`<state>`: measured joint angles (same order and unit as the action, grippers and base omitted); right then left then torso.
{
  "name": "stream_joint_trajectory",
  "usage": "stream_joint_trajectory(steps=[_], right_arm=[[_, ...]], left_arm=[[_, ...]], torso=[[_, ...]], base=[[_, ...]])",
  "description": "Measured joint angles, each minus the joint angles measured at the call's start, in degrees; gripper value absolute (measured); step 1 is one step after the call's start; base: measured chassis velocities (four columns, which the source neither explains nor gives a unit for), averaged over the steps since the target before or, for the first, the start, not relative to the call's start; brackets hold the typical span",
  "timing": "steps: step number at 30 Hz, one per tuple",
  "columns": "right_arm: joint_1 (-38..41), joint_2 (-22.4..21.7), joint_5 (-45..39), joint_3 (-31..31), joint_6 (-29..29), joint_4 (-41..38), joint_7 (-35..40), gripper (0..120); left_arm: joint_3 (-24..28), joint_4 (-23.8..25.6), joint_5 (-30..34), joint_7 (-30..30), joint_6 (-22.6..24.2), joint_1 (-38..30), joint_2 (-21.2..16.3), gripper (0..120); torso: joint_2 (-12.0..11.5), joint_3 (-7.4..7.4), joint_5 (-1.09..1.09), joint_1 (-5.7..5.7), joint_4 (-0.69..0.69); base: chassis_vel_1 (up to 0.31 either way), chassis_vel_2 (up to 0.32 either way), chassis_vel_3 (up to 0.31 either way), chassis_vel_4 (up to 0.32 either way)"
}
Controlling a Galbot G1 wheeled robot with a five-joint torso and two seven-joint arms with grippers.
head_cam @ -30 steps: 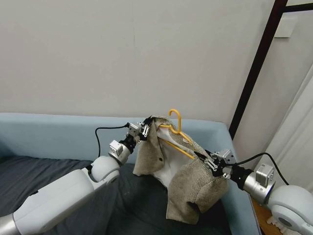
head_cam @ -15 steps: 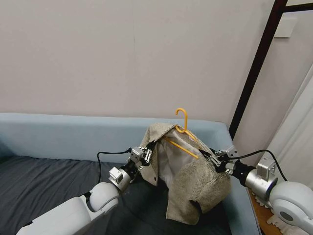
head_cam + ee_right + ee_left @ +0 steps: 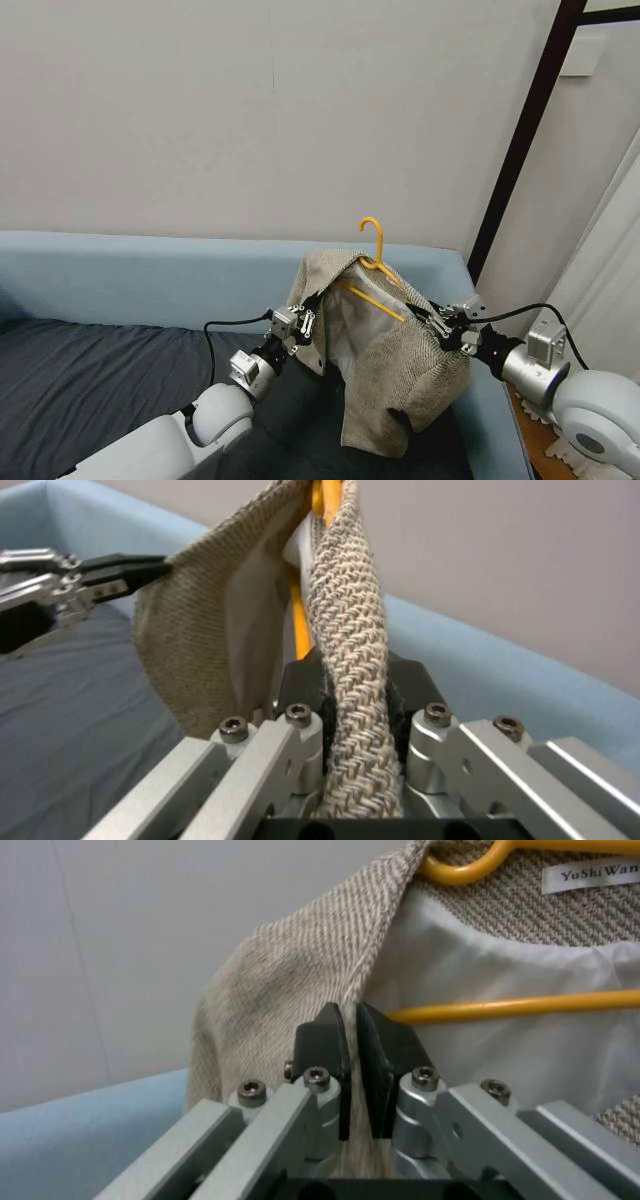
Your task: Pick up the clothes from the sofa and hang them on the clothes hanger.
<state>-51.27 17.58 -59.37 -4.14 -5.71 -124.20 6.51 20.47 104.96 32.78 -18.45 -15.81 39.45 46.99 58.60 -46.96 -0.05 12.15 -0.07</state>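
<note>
Arms reach forward: left end effector (image 3: 308, 319) opens around jacket (image 3: 410, 370) edge, right end effector (image 3: 438, 326) clamps its shoulder.

A beige herringbone jacket (image 3: 385, 360) with a pale lining hangs in the air on a yellow hanger (image 3: 372, 262), its hem drooping below both tools toward the dark seat of the blue sofa (image 3: 120, 275). One front edge lies loose in the opening left tool (image 3: 305, 322), and the opposite shoulder is clamped in the right tool (image 3: 440, 325). Between them the hanger sits tilted, its hook standing up above both tools.
</note>
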Motion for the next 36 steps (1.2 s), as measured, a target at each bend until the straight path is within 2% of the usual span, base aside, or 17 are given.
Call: stream_joint_trajectory(steps=[2,5,6,9,11,15,16,20,22,24,27,29,30,31,32,34,36], right_arm=[[0.0,0.3,0.0,-0.3,0.0,-0.1,0.6,10],[-0.3,0.4,-1.2,-0.8,-0.9,-1.2,1.8,10],[-0.3,0.4,-1.2,-0.8,-0.9,-1.2,1.8,10],[-0.1,-0.3,-2.3,-1.5,-1.9,-2.4,2.5,10],[-0.1,-0.4,-2.6,-1.6,-2.1,-2.7,2.8,10],[0.1,-0.6,-7.0,-4.5,-4.6,-5.8,8.1,10],[0.1,-0.6,-7.0,-4.5,-4.6,-5.8,8.1,10],[-0.9,0.6,-12.0,-8.6,-7.6,-7.8,13.9,10],[-1.0,0.8,-12.7,-9.2,-8.0,-8.1,14.7,10],[-1.6,2.0,-15.0,-12.0,-10.2,-9.1,18.0,10],[-2.0,3.4,-15.5,-14.2,-12.1,-9.2,19.8,10],[-2.1,3.8,-15.5,-14.7,-12.5,-9.2,20.0,10],[-3.4,5.2,-14.4,-17.2,-13.6,-8.9,20.3,10],[-4.3,6.0,-13.4,-18.6,-14.2,-8.8,20.3,10],[-4.3,6.0,-13.4,-18.6,-14.2,-8.8,20.3,10],[-6.5,8.1,-11.6,-21.6,-15.0,-8.8,20.3,10],[-8.3,9.4,-10.5,-24.1,-15.5,-9.0,20.4,10]], left_arm=[[-2.2,1.5,-0.2,-0.5,0.3,2.1,-0.3,19],[-8.2,4.2,-1.0,-0.7,0.5,7.5,-0.8,34],[-8.2,4.2,-1.0,-0.7,0.5,7.5,-0.8,34],[-14.5,7.0,-1.8,-0.2,0.0,14.1,-1.0,48],[-15.5,7.3,-2.1,-0.2,-0.1,15.1,-0.9,49],[-24.5,10.5,-4.6,0.0,-1.5,28.1,2.4,69],[-24.5,10.5,-4.6,0.0,-1.5,28.1,2.4,69],[-30.5,14.1,-8.4,-0.6,-2.5,39.3,9.0,88],[-31.0,14.4,-8.8,-0.5,-2.6,40.3,9.8,89],[-33.8,16.1,-11.7,-0.4,-2.9,45.9,14.6,98],[-36.8,17.2,-14.6,0.0,-3.8,51.4,19.8,100],[-37.6,17.5,-15.3,0.1,-4.2,52.6,20.9,100],[-40.0,18.1,-18.4,1.2,-6.7,57.5,24.6,100],[-41.1,18.3,-20.1,2.3,-8.5,60.5,26.2,100],[-41.1,18.3,-20.1,2.3,-8.5,60.5,26.2,100],[-42.7,18.8,-23.4,3.3,-11.9,66.1,28.5,100],[-43.3,18.8,-24.5,3.3,-13.2,68.0,29.1,100]], torso=[[0.0,0.0,0.0,0.0,-0.01],[0.0,0.0,0.0,0.0,0.0],[0.0,0.0,0.0,0.0,0.0],[0.0,0.0,0.0,0.0,0.0],[0.0,0.0,0.0,0.0,0.0],[0.0,0.01,-0.01,0.0,0.02],[0.0,0.01,-0.01,0.0,0.02],[0.0,0.01,0.0,-0.01,-0.01],[0.0,0.01,0.0,0.0,0.0],[0.0,0.01,0.02,-0.01,-0.02],[0.0,0.01,0.0,-0.01,-0.01],[0.0,0.01,0.0,0.0,0.0],[0.0,0.0,0.02,-0.01,0.01],[0.0,0.0,0.01,-0.01,0.01],[0.0,0.0,0.01,-0.01,0.01],[0.0,0.0,0.02,-0.01,0.01],[0.0,0.0,0.02,-0.01,0.02]], base=[[0.0,0.0,0.0,0.0],[0.0,0.0,0.0,0.0],[0.0,0.0,0.0,0.0],[0.0,0.0,0.0,0.0],[0.0,0.0,0.0,0.0],[0.0,0.0,0.0,0.0],[0.0,0.0,0.0,0.0],[0.0,0.0,0.0,0.0],[0.0,0.0,0.0,0.0],[0.0,0.0,0.0,0.0],[0.0,0.0,0.0,0.0],[0.0,0.0,0.0,0.0],[0.0,0.0,0.0,0.0],[0.0,0.0,0.0,0.0],[0.0,0.0,0.0,0.0],[0.0,0.0,0.0,0.0],[0.0,0.0,0.0,0.0]])
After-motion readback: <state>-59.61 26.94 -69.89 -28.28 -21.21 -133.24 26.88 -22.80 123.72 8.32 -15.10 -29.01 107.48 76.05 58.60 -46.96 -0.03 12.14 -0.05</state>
